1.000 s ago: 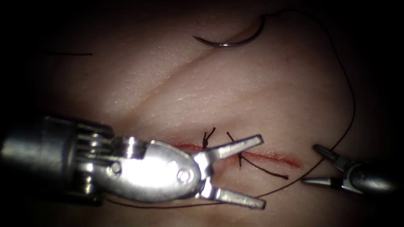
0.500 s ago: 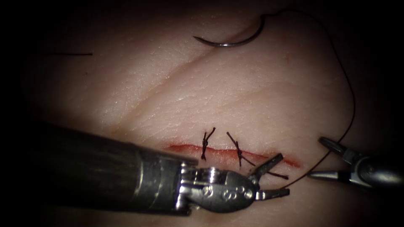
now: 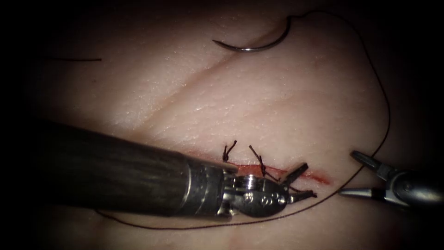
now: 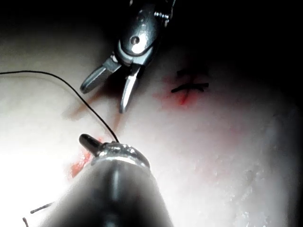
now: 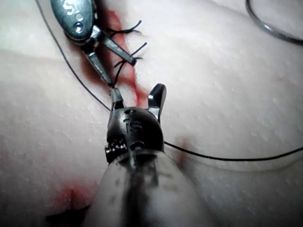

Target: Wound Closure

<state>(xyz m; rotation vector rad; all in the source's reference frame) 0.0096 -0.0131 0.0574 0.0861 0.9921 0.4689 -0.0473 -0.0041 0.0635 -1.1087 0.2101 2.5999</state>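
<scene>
Needle (image 3: 252, 44) free on tissue (image 3: 286, 102), both grippers spread, empty: left (image 3: 303, 183), right (image 3: 354, 175), shaft cut off.

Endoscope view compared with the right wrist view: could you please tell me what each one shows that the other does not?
Endoscope: the whole arc of the curved steel needle, lying free on the pale tissue above the red cut, not in it, and a short dark cut end of thread far left.
Right wrist: a red fluid patch beside its own shaft.
Shared: the left arm's silver end effector, open at the dark knotted stitches, and the right arm's end effector, open. Both hold nothing. The long dark thread runs past them.
</scene>
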